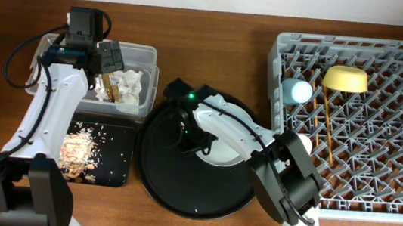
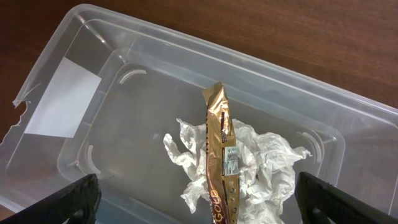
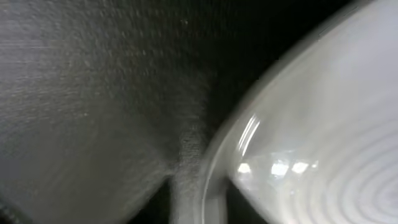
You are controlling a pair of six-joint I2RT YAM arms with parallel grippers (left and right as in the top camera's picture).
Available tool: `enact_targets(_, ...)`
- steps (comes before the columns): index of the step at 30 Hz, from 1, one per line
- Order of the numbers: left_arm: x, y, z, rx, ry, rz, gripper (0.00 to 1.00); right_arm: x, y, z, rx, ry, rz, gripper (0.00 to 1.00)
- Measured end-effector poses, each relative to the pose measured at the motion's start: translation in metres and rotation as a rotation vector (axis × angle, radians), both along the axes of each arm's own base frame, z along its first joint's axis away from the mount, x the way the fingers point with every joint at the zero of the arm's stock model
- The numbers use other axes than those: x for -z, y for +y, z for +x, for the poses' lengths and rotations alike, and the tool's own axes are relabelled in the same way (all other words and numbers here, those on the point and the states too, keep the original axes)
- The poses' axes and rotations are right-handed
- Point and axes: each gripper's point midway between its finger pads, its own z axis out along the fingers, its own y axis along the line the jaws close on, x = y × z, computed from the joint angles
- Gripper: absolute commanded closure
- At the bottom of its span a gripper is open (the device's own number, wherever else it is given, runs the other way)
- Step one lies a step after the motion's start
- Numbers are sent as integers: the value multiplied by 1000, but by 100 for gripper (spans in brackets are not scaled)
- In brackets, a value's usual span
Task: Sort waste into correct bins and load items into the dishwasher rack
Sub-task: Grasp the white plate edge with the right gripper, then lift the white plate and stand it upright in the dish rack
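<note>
The clear tub (image 1: 144, 49) holds white napkins (image 1: 130, 84) and the brown-gold wrapper (image 1: 107, 87). My left gripper (image 1: 108, 60) hovers over it, open. In the left wrist view the wrapper (image 2: 219, 137) lies on the napkins (image 2: 267, 155) between my spread fingers (image 2: 199, 202), untouched. My right gripper (image 1: 186, 130) is at the left rim of the pale plate (image 1: 221, 158) on the round black tray (image 1: 170, 185). In the blurred right wrist view the jaws (image 3: 205, 208) close on the plate rim (image 3: 292, 143). The rack (image 1: 375, 194) holds the yellow bowl (image 1: 345, 78), blue cup (image 1: 295, 89) and chopsticks (image 1: 326, 131).
The shallow black tray (image 1: 114, 175) with food scraps (image 1: 76, 148) lies in front of the tub. A pale round thing (image 1: 302, 143) at the rack's left edge is partly hidden by my right arm. Brown table runs along the back.
</note>
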Motion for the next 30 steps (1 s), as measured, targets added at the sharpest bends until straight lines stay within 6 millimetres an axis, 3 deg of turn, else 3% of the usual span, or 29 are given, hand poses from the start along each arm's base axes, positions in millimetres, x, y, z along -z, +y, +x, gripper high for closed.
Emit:
enact_targets(9,0,0,0,0,0,0,1,-5,-8,-6,-7,23,-31,96)
enact_targets(14,0,0,0,0,0,0,1,-28,-13,-12,-34,60,-61,96)
enact_targets(18,0,0,0,0,0,0,1,-83,-2,1,-39,-30,33,96)
enact_targets(21,0,0,0,0,0,0,1,-143,-9,4,-54,-121,128,96)
enact_targets(25,0,0,0,0,0,0,1,-219,-55,5,-50,-235,244,96)
enact_targets(27,0,0,0,0,0,0,1,-245,-79,9,-41,-283,308,96)
enact_targets(30,0,0,0,0,0,0,1,-281,-131,16,10,-354,417,96)
